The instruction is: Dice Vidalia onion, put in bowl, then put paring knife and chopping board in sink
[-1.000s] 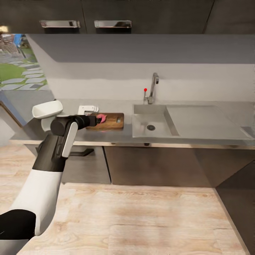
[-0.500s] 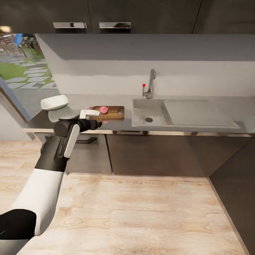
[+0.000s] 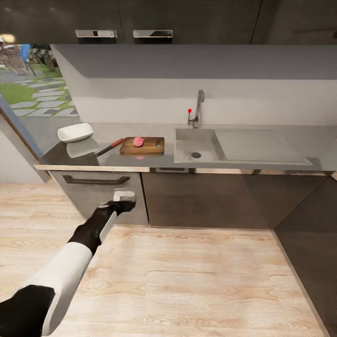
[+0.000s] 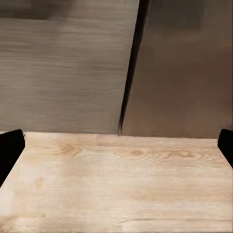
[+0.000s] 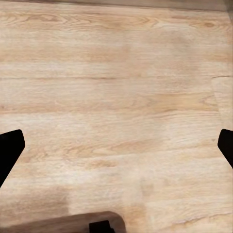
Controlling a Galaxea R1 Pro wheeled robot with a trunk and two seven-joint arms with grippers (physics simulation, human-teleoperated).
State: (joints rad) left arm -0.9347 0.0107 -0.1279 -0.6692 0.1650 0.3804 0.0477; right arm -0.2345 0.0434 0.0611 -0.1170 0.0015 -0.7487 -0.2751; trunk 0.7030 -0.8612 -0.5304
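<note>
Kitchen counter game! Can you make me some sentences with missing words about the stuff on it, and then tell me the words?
1. The pink onion lies on the chopping ____.
2. The paring knife lies between the chopping board and the white ____.
3. The faucet stands behind the ____.
4. The left gripper hangs low in front of the dark ____.

Missing words: board; bowl; sink; cabinets.

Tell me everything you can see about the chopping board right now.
The chopping board is a brown, wood-looking rectangle with rounded corners and a small slot handle near its sink-side end. It lies flat on the countertop, just left of the sink. A pink onion sits on its left part. The paring knife lies on the counter off its left end; whether they touch is unclear. No gripper touches the board.
</note>
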